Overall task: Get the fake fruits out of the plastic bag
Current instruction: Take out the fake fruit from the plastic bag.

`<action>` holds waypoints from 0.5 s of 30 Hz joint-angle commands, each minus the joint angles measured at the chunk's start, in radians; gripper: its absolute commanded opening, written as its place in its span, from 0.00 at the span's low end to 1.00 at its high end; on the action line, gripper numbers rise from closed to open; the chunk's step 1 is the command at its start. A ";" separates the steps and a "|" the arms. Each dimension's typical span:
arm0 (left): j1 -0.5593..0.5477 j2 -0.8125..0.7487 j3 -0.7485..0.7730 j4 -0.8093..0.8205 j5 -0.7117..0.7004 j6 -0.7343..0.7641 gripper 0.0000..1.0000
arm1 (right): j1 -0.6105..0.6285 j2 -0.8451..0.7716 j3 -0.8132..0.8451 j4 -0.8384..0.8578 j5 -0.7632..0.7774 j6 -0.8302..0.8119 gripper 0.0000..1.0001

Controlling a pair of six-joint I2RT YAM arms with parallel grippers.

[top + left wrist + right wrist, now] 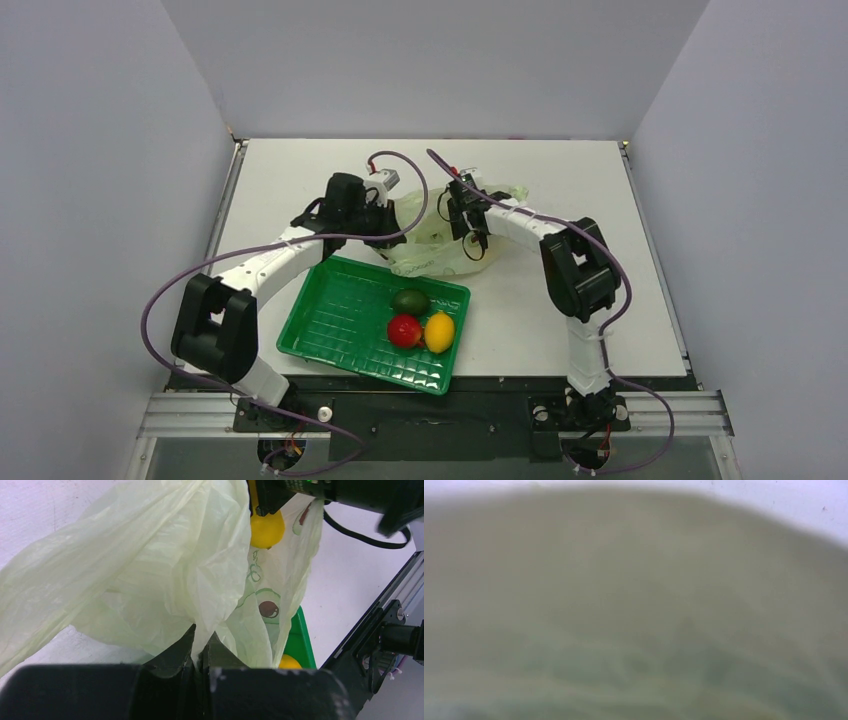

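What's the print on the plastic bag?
Looks like green-outlined avocado halves with brown pits on the plastic bag; clearest in the left wrist view.

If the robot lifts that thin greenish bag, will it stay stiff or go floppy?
Probably floppy: the plastic bag crumples into folds where the left pincer pinches it. Likely light too, since it looks thin and see-through.

Top view: bright, even, diffuse overhead light; white surface (560, 300) near washed out, shadows faint and soft, focus sharp throughout. Left wrist view: plastic bag (150, 565) glows translucent, creases crisp; left hand (201, 647) at 6 o'clock dark, soft-focus. Right wrist view: total blur, grey-green haze fills frame; pale bright sliver from 10 to 2 o'clock only.
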 commanded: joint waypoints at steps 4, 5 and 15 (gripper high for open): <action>0.008 0.029 0.033 0.019 0.045 -0.010 0.00 | 0.038 -0.209 0.026 0.009 -0.106 0.051 0.17; 0.008 0.030 0.034 0.017 0.045 -0.010 0.00 | 0.041 -0.230 0.028 0.012 -0.124 0.064 0.15; 0.006 0.063 0.044 0.006 0.067 -0.019 0.00 | 0.026 -0.365 -0.068 0.184 -0.301 0.180 0.11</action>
